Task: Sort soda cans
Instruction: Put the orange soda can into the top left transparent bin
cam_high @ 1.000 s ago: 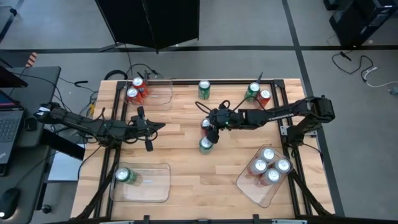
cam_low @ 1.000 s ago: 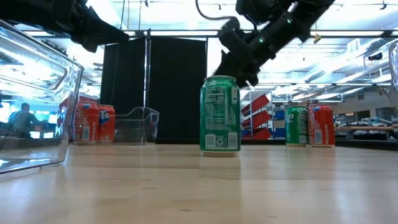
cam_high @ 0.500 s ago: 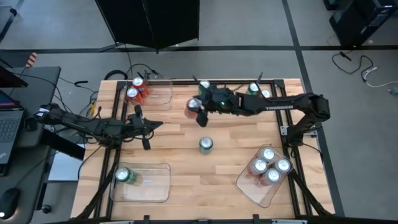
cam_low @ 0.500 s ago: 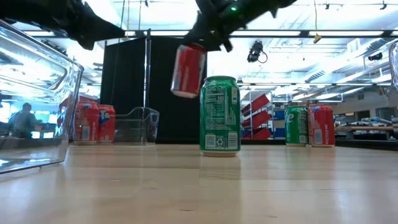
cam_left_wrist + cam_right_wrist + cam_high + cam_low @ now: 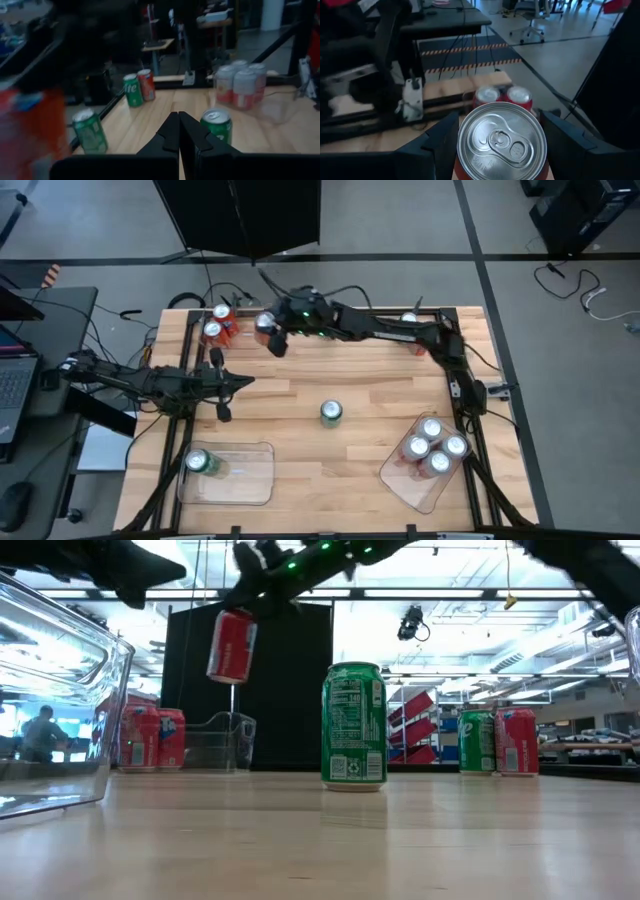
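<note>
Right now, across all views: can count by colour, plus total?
Red cans: 4
Green cans: 4
Silver-white cans: 4
Total: 12

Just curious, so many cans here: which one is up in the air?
The red cylindrical soda can, gripped by the right tool and hanging tilted above the table; every other can stands on the wood or in clear trays.
</note>
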Motion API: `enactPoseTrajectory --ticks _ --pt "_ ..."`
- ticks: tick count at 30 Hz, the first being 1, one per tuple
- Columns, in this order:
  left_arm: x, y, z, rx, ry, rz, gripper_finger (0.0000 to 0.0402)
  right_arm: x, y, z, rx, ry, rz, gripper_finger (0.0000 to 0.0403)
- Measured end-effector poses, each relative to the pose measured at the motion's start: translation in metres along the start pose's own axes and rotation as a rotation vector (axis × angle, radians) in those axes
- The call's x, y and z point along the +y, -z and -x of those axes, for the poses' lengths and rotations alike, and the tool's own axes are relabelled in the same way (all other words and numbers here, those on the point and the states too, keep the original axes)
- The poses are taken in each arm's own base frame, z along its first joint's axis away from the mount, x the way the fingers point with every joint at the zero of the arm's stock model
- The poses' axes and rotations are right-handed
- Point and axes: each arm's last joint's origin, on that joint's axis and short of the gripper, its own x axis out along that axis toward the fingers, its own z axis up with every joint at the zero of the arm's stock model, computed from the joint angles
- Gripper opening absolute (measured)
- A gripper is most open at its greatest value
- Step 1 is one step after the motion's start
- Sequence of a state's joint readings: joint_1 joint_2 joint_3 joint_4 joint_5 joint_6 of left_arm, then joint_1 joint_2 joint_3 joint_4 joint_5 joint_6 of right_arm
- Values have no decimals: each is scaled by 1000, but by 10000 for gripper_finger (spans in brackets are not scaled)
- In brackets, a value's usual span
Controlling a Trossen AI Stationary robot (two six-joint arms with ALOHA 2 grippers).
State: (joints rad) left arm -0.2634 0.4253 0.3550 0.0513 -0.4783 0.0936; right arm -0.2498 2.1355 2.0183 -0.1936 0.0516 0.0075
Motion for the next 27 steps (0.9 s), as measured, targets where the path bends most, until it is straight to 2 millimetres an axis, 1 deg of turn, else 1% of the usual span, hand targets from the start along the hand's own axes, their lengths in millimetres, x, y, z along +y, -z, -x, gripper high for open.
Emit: enactPoseTrajectory --ticks 3,5,9,11,14,16,20,23,27 --pt "3 -2 6 -24 1 -9 0 -7 0 -24 -14 14 6 232" --pt "5 -2 9 -26 1 -17 0 -13 5 -38 3 24 4 232" --pt "6 -1 12 -16 2 -19 0 -23 21 -60 77 41 -1 232" --pt "6 0 12 -7 4 -19 0 -28 31 -66 105 48 -10 232" --pt "6 0 12 -6 3 -11 0 -32 42 -66 191 24 -46 232" --pt "6 0 12 -4 4 -10 0 -31 43 -61 252 15 -54 232" --pt "6 0 12 -6 4 -10 0 -23 39 -46 345 -22 -47 232" --pt "6 0 12 -6 3 -9 0 -10 39 -36 425 -67 -31 232" --pt "6 0 12 -5 4 -5 0 12 47 -24 562 -136 -20 232"
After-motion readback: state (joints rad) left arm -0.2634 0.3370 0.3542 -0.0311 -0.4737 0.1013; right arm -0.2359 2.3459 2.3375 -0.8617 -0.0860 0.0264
